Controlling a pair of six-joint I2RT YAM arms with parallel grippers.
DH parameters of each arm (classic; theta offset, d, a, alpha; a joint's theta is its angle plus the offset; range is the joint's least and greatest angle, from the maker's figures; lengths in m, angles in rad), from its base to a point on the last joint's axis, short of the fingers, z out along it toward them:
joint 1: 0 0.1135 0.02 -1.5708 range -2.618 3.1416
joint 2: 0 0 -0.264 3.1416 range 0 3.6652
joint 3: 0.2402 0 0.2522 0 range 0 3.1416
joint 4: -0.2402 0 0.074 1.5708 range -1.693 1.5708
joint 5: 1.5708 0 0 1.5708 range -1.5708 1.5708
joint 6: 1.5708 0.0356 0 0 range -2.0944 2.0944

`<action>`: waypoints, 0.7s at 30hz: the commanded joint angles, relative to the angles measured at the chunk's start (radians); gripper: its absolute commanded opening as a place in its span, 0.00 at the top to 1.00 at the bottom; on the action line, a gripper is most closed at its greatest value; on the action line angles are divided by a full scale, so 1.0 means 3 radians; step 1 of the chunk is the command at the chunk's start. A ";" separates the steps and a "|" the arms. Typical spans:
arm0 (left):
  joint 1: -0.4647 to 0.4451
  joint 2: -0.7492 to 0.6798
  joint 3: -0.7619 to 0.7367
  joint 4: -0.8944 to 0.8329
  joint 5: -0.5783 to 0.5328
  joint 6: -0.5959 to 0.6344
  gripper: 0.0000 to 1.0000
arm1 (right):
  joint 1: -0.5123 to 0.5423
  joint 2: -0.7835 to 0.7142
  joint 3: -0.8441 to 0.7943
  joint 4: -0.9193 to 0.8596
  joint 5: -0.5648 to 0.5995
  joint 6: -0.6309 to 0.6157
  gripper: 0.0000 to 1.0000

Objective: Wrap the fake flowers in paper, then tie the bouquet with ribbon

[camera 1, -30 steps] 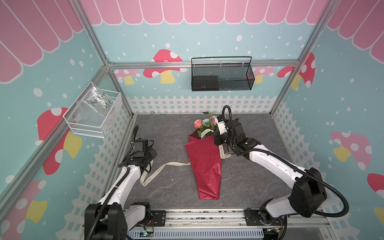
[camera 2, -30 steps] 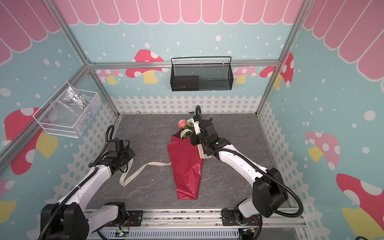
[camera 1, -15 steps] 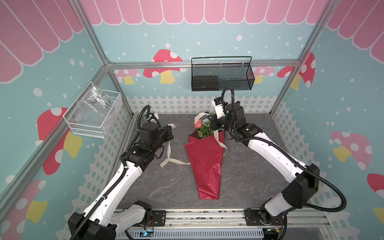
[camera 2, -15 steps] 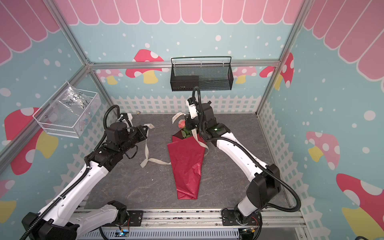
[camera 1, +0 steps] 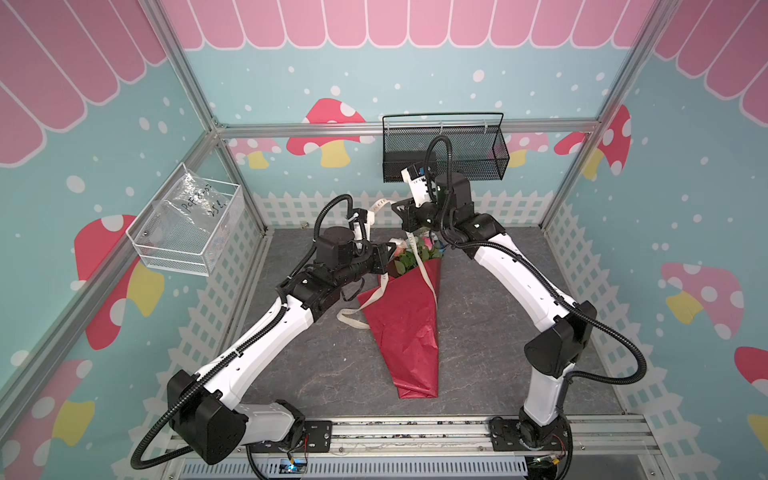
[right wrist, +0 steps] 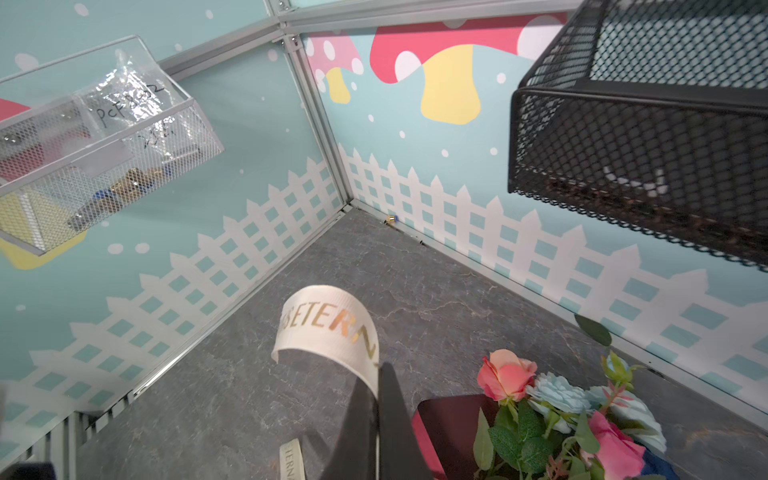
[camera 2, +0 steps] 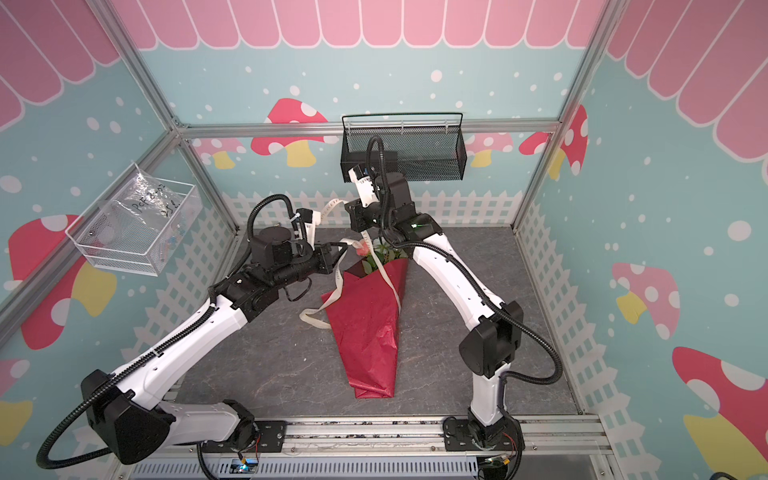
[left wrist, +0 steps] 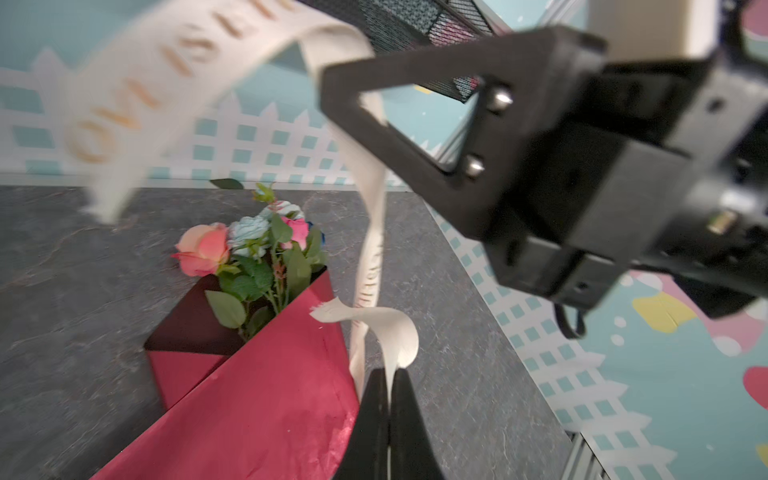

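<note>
One ribbon (left wrist: 368, 266) clamped in left pincer (left wrist: 389, 376) and right pincer (right wrist: 379, 374), one bouquet (camera 1: 409, 328), four flowers (left wrist: 249, 245).

Both ribbon (right wrist: 328, 328) ends lifted high — drawn together above the bouquet (camera 1: 409, 328).

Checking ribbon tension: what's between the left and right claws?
A stretch of cream ribbon, pinched by the left claw and the right claw; clearest in the left wrist view.

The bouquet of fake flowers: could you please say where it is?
In both top views the bouquet of fake flowers lies centrally on the table, blooms toward the back fence, cream ribbon draped over it.
</note>
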 commanded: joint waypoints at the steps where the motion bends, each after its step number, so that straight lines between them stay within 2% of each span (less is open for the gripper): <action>1: -0.0065 0.0030 0.0082 0.0246 0.0432 0.0310 1.00 | 0.0008 0.0309 0.0303 -0.0226 -0.0318 -0.0019 1.00; 5: -0.0085 -0.0032 -0.0105 0.0465 0.0705 0.0543 1.00 | 0.0016 0.0547 0.0390 -0.0250 -0.0672 -0.0026 1.00; 10: -0.0120 -0.0085 -0.0332 0.0565 0.1012 0.0919 1.00 | 0.0078 0.0740 0.0383 -0.0392 -0.0825 -0.0189 1.00; 15: -0.0271 0.0019 -0.0327 0.0478 0.1231 0.1341 1.00 | 0.0197 0.0912 0.0343 -0.0478 -0.1089 -0.0377 1.00; 21: -0.0367 0.0131 -0.0297 0.0398 0.1412 0.1582 1.00 | 0.0342 0.1032 0.0154 -0.0468 -0.1456 -0.0576 1.00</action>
